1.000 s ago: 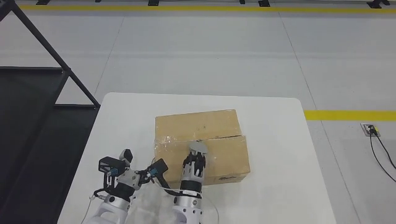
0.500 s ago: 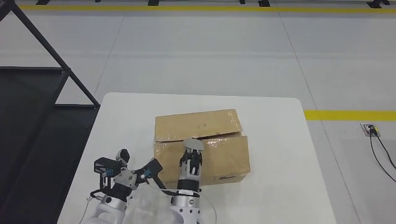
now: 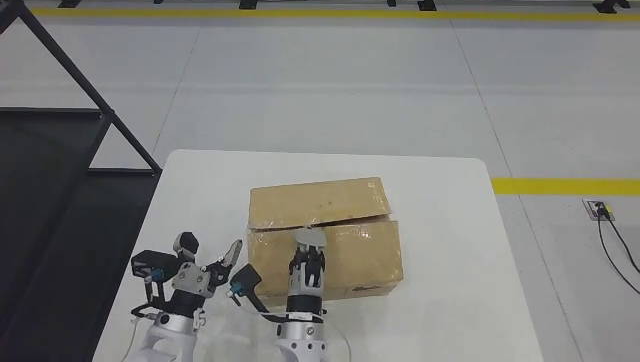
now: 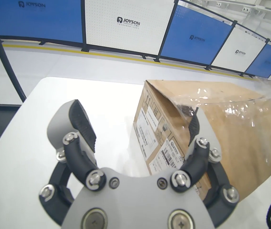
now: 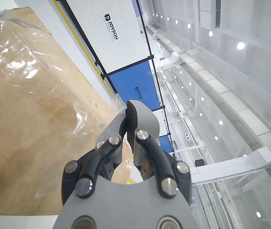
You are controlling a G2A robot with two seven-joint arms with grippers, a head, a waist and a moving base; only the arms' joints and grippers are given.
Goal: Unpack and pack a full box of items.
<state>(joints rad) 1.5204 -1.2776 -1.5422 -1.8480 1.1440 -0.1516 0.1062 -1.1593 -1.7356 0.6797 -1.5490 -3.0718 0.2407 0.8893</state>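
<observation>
White shipping labels (image 4: 149,132) with barcodes are showing on the end face of the cardboard box (image 4: 235,129), their print too small to read. Behind the box, the fence panels (image 4: 128,13) are each carrying one short logo word.

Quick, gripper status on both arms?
Left gripper: open, empty, beside the box.
Right gripper: shut on the clear tape.

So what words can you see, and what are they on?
On the wall panels: one logo word each, a brand name, so I leave it unread.
On the labels of the cardboard box: print and a barcode, too small to read.
On the box flap: pen marks, too faint to read.
</observation>
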